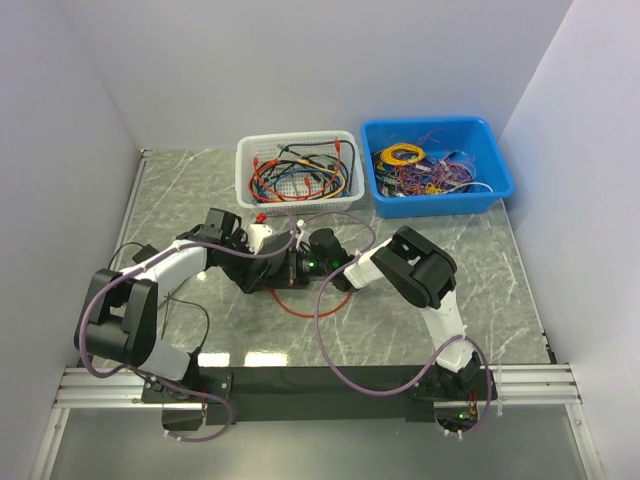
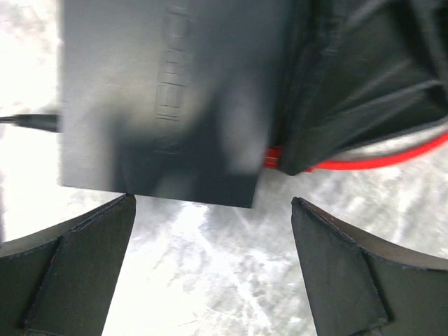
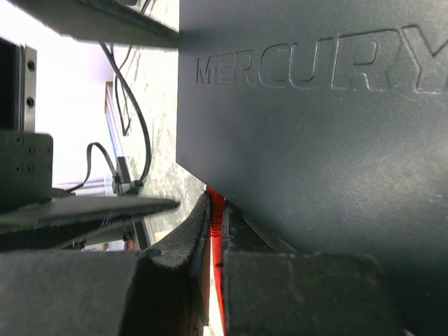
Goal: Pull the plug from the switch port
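Note:
The switch (image 1: 283, 270) is a flat matte-black box lying between my two grippers. In the right wrist view it fills the top right (image 3: 315, 126), with raised lettering on its face. My right gripper (image 3: 217, 224) is shut on the red plug (image 3: 215, 206), right at the switch's port edge. In the left wrist view the switch (image 2: 161, 98) lies just beyond my open left gripper (image 2: 210, 210). Its left fingertip (image 2: 122, 206) is at the switch's near corner. The red cable (image 2: 371, 159) runs off to the right under my right gripper (image 1: 322, 262).
A white mesh basket (image 1: 245, 150) of cables and a blue bin (image 1: 500, 180) of wires stand at the back. The red cable loops on the table (image 1: 300, 308) in front of the switch. A thin black lead (image 2: 31, 121) enters the switch's left side.

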`<action>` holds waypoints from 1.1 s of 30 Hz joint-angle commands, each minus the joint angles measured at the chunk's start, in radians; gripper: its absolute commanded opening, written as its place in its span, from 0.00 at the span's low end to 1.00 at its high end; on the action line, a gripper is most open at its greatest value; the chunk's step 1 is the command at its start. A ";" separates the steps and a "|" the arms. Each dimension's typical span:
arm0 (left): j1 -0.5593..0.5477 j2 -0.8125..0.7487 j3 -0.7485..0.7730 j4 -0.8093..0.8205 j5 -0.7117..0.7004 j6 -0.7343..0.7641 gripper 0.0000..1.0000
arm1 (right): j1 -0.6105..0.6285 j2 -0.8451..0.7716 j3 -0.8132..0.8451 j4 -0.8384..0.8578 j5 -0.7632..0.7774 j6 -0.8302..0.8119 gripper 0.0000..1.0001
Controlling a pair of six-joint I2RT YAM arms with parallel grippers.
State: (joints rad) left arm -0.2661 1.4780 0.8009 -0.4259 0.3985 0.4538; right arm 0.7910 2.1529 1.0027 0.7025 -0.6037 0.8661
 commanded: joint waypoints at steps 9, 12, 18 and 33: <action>0.004 0.079 0.006 0.137 -0.199 -0.015 0.99 | -0.030 0.071 -0.047 0.005 -0.036 0.060 0.00; 0.002 0.102 0.012 0.138 -0.101 -0.015 0.99 | -0.030 0.084 -0.044 0.038 -0.027 0.091 0.00; 0.002 0.114 -0.002 0.128 -0.067 0.002 0.99 | -0.032 0.096 -0.072 0.141 0.025 0.191 0.34; 0.002 0.127 0.000 0.119 -0.026 0.005 0.97 | -0.032 0.182 -0.070 0.352 0.182 0.422 0.37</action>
State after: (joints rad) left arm -0.2623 1.5715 0.8051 -0.2790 0.3157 0.4549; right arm 0.7559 2.2654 0.9287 1.1053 -0.5587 1.3075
